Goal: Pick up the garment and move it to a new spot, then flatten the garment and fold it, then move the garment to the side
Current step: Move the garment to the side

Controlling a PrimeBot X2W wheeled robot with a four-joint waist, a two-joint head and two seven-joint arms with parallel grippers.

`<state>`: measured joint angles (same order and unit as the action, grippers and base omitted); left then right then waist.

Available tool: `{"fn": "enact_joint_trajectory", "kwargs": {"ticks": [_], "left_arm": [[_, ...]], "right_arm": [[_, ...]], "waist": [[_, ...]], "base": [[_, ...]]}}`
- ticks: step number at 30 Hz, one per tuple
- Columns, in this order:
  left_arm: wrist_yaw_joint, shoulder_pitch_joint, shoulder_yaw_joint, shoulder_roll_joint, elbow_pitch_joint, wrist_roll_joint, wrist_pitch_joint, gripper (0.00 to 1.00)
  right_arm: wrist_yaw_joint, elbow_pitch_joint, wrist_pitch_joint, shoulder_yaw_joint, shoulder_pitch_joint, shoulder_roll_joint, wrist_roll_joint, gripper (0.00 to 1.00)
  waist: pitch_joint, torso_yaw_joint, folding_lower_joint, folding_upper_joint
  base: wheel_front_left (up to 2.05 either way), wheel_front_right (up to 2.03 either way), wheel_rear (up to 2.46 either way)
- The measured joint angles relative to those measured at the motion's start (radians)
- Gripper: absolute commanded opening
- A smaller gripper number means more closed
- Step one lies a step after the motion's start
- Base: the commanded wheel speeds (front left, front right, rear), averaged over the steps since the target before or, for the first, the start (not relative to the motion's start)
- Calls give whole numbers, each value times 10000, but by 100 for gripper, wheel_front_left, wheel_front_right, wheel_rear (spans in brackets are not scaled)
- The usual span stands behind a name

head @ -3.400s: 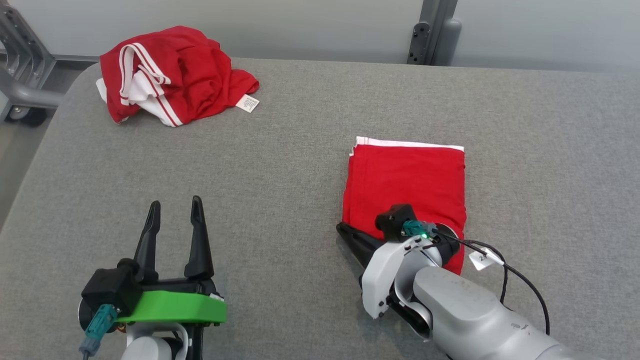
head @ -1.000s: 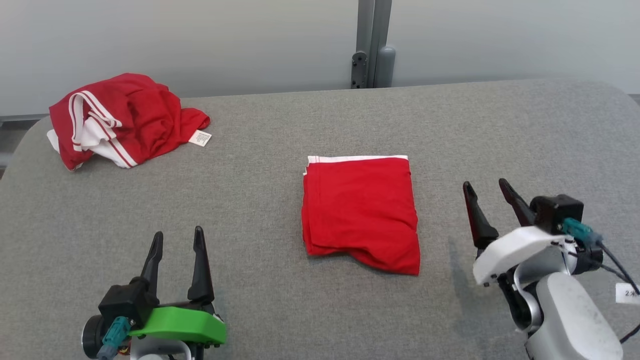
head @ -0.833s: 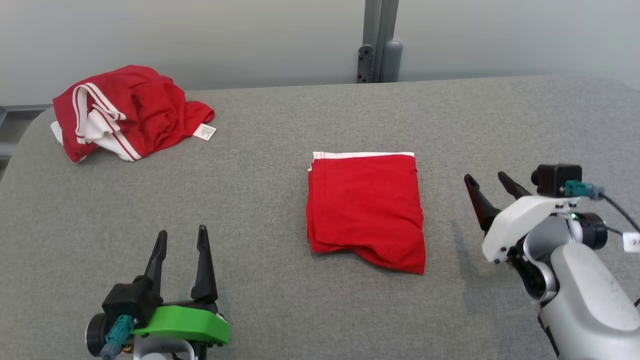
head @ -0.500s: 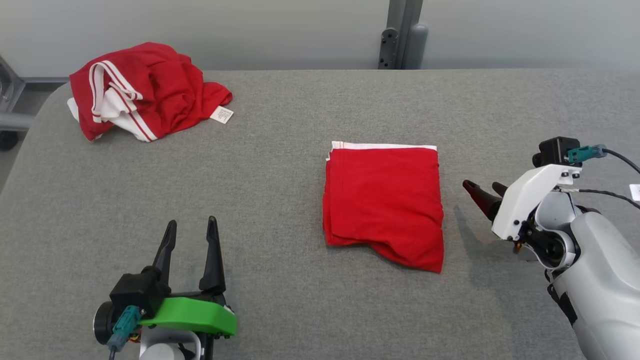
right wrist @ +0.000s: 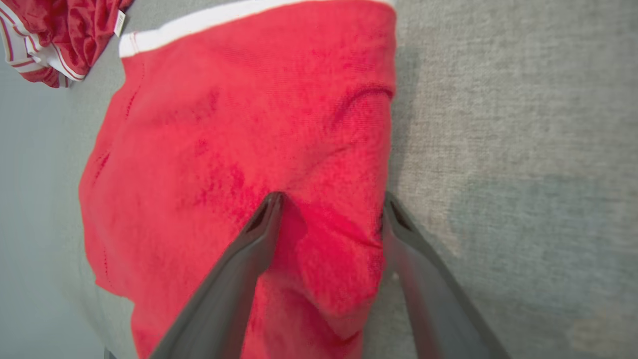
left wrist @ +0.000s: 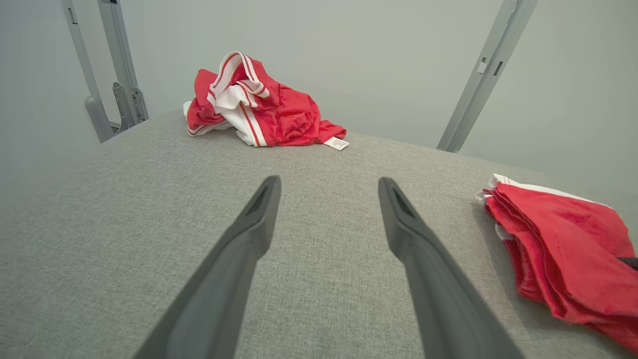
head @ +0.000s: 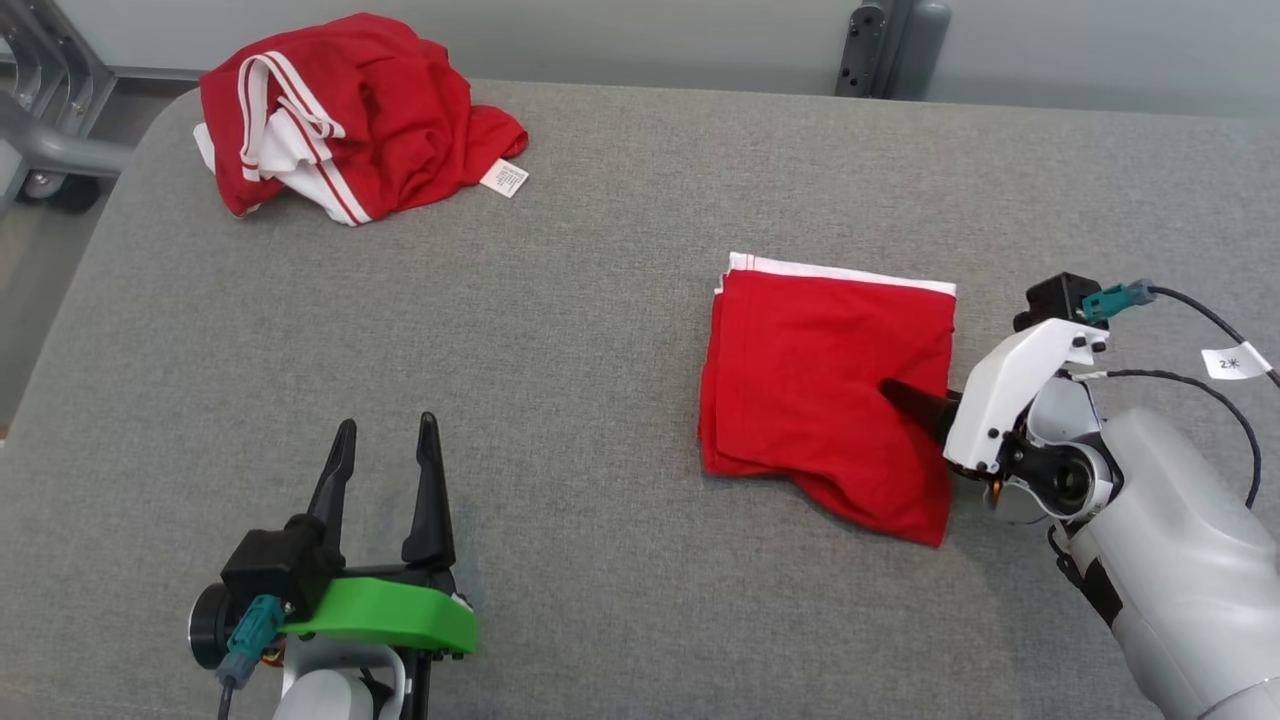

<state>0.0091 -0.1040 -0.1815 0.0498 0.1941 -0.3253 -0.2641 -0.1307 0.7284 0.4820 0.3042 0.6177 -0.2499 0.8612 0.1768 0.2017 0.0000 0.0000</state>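
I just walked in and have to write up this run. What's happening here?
The robot's right claw is at the right edge of the folded garment on the table. Its jaws are open, with one finger on the cloth and the other at its edge, and nothing is gripped yet. The left claw hovers open over the table, idle. A crumpled garment lies at the far left corner.
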Motion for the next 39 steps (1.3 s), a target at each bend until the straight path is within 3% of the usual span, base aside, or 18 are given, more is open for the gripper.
{"fn": "enact_joint_trajectory", "kwargs": {"ticks": [1,3,4,19,26,39], "left_arm": [[0,-6,8,0,-6,0,0,100],[0,-10,23,0,-17,-2,0,100],[2,-11,27,0,-25,-2,0,100],[-102,-229,96,0,-403,307,0,100],[-272,-583,-12,-2,-569,568,0,100],[-522,-1336,-324,-15,-650,1041,0,100]], "right_arm": [[0,48,8,121,63,-19,0,49],[0,142,-13,332,179,-65,19,33],[0,176,-90,428,230,-86,19,2],[0,238,-846,1354,1003,-1168,-23,0],[0,286,-1233,1392,1447,-1618,-92,0],[0,339,-1921,1344,1936,-1824,265,0]], "waist": [[29,37,0,0],[80,91,0,0],[100,103,0,0],[293,-706,0,0],[574,-1673,0,0],[1516,-3747,0,1]], "base": [[0,0,0],[0,0,0],[0,0,0],[0,0,0],[0,0,0],[0,0,0]]}}
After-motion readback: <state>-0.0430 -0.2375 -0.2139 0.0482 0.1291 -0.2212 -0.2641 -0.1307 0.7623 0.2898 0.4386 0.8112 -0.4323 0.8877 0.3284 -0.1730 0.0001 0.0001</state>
